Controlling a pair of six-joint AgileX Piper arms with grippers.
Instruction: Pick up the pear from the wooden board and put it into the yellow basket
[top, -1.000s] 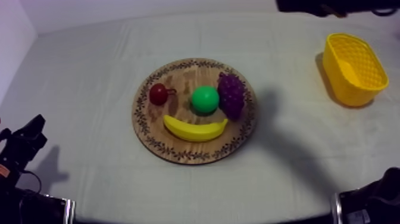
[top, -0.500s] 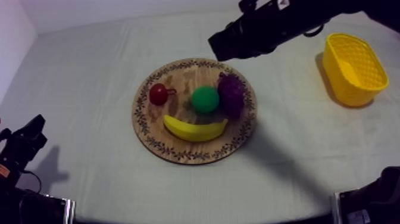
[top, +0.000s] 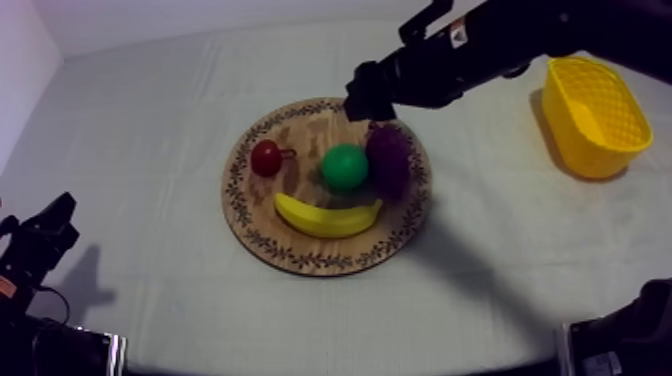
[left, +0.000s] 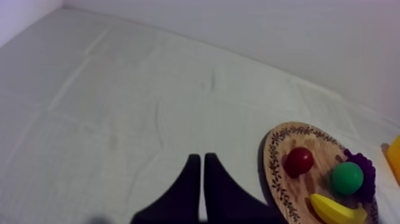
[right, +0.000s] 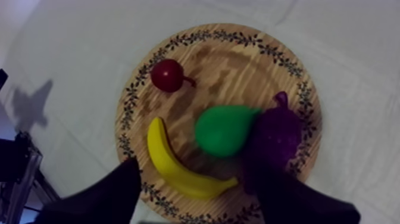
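Grey desk (top: 150, 120): right jaws, released above board (right: 226, 53), should straddle pear (right: 223, 131) squarely, clear of grapes (right: 277, 137); left jaws clenched.

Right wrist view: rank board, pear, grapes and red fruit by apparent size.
1. wooden board
2. pear and grapes: about alike, no ranking between them
3. small red fruit

Nothing readable is showing up anywhere, tbh. A tiny pale patch (top: 460, 36) is sitting on the right arm (top: 505, 45), too small to read.
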